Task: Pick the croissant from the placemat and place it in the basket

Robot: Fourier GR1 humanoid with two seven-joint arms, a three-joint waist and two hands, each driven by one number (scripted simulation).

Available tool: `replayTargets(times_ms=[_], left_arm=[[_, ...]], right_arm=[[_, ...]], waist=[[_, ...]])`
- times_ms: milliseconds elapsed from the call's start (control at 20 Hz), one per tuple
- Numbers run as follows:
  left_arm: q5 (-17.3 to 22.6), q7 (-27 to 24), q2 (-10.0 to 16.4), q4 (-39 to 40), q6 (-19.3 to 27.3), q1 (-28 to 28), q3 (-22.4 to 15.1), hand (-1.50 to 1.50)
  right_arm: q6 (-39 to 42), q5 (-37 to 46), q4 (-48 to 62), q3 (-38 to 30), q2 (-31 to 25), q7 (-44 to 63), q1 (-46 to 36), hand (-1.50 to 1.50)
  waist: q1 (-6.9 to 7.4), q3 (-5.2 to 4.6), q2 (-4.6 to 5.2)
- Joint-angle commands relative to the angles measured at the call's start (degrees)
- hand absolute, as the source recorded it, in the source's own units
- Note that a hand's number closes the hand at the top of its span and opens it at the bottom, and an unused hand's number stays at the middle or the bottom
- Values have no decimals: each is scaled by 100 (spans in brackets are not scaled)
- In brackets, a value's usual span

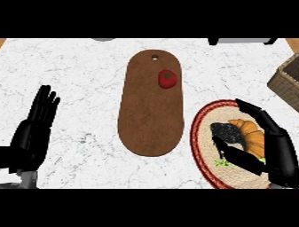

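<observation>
right hand [282, 155] lower right, spread wide astride croissant [253, 135] on placemat [205, 150]; left hand [31, 132] open, lower left; basket [298, 85] at upper right.

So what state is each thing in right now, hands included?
Croissant: lying on the placemat.
Right hand: open, thumb and fingers either side of the croissant.
Left hand: open, resting at left.
Basket: upright, at right edge.
Tomato: on the cutting board.
</observation>
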Motion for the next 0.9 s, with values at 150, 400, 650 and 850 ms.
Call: replayTargets(times_ms=[150,400,650,850], left_arm=[[-71,-32,-41,16,94,25,35,0],[-161,-52,-84,-39,188,159,-17,0],[-218,-24,-239,72,208,-53,-156,0],[-316,-157,-305,53,212,-36,-209,0]], right_arm=[[-937,1689,3,-474,-1085,2248,403,-150],[223,2208,-369,-619,-2368,3837,639,-150],[1937,1571,-1657,-620,-3383,5344,466,-150],[2743,823,-2784,-573,-3476,6880,-60,-150]], waist=[[-155,-61,-13],[-160,-87,-26],[-128,-52,-9],[99,-16,21]])
